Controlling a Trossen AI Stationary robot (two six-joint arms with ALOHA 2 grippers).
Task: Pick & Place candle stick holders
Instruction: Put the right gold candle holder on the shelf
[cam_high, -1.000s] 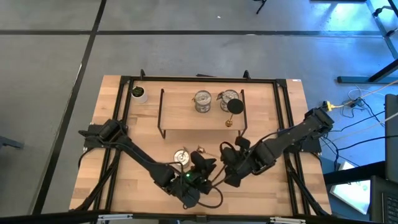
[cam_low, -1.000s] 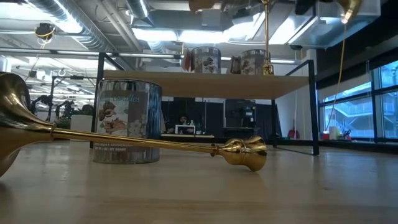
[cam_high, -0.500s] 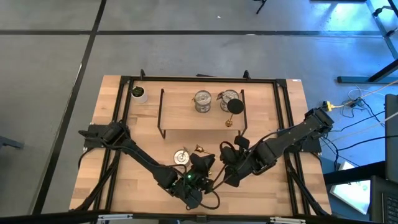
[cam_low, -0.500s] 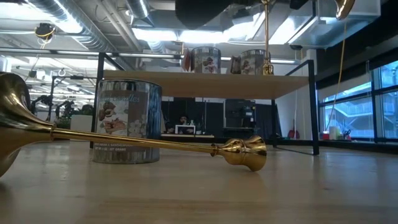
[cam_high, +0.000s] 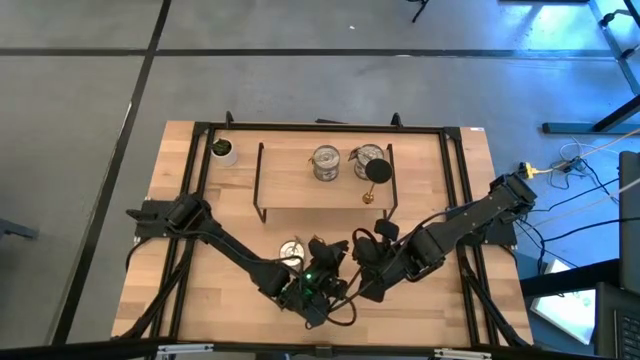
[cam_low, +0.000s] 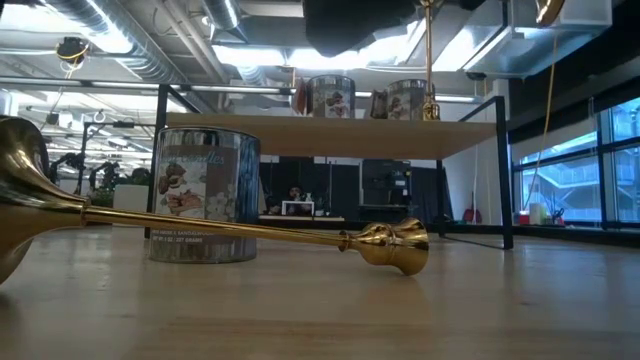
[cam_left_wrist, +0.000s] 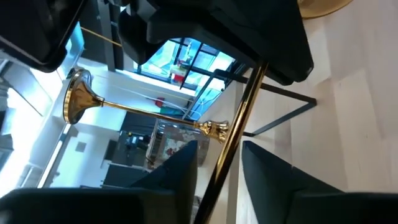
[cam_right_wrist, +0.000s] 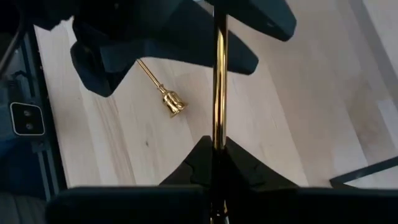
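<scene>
Currently right gripper (cam_right_wrist: 214, 148) is clamped on a gold stick's stem (cam_right_wrist: 218, 81) above the front table; left gripper (cam_left_wrist: 217, 158) fingers straddle that stem, not visibly pinching it.

It was a robotics lab in an open industrial hall: exposed ceiling ducts (cam_low: 150, 40), grey concrete floor (cam_high: 300, 85), tall windows (cam_low: 575, 170), and a wooden table (cam_high: 420, 170) fenced by a black frame (cam_high: 320, 127)

Lying brass stick (cam_low: 230, 228): flat on table, beside silvery cup (cam_low: 204, 195).
Rack shelf: two silvery cups (cam_high: 326, 163), one upright stick (cam_high: 375, 175).
Third stick (cam_right_wrist: 218, 74): clamped, raised.
</scene>
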